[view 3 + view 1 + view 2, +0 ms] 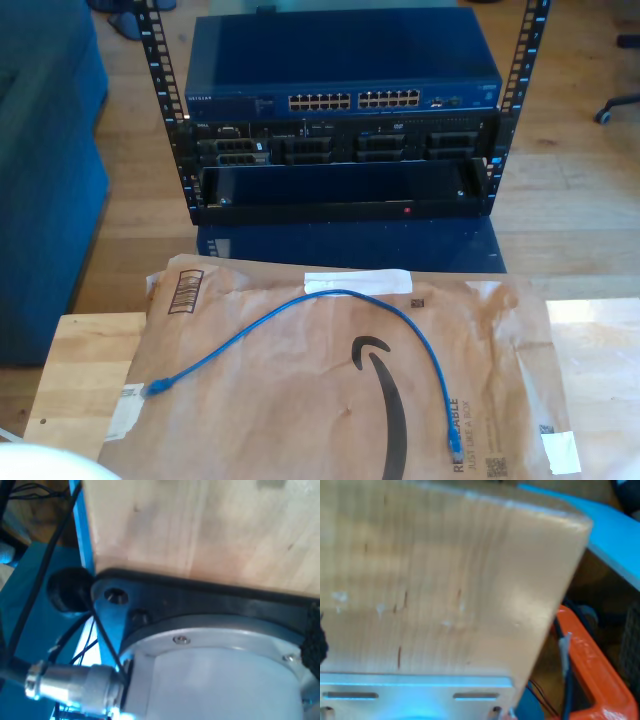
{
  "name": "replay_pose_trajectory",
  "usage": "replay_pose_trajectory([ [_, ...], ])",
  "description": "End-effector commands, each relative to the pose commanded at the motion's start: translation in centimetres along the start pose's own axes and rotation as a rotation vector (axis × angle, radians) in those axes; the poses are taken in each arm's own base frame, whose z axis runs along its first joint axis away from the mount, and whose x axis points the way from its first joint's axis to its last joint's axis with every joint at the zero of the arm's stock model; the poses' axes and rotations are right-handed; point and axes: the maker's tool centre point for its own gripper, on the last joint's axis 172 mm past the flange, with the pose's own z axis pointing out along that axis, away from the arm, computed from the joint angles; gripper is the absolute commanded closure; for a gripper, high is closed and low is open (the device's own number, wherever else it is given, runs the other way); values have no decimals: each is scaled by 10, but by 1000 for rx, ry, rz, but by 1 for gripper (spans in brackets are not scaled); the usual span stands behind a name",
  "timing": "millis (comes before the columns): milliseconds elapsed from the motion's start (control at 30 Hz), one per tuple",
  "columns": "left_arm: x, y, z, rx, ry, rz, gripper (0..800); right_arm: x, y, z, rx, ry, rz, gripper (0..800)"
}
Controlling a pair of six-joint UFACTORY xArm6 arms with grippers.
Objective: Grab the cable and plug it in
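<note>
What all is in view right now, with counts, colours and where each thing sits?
cable: one, bright blue, looped on the brown paper, a plug at each end
brown paper mailer: one, flat on the wooden table
wooden table: one, light wood, under the mailer
network switch: one, dark blue, top of the rack, with a row of ports
rack units: black, below the switch
blue sofa: one, exterior view's left
orange clamp: one, beside the wood edge
arm base: one, silver-grey, on a black plate

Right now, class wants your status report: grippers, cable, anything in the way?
Gripper states: both open. Cable loose on brown paper mailer, both plugs free, nothing plugged in. Switch ports face the cable, nothing between.
</note>
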Motion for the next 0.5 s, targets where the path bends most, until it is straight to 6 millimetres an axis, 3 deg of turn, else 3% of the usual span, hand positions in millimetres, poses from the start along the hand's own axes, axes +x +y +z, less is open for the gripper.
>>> replay_pose_trajectory([
  [133, -11, -7, -50, 8, -46, -15, 1, 20, -38, -42, 63, 63, 14, 2],
  [300, -36, 36, -118, -87, -94, 3, 0, 25, -100, -80, 104, 139, 72, 3],
  [400, -39, 59, -134, -79, -77, -13, 0, 8, -150, -95, 107, 172, 73, 4],
  [500, -47, 86, -135, -2, -56, -34, 0, -18, -188, -105, 118, 196, 92, 4],
])
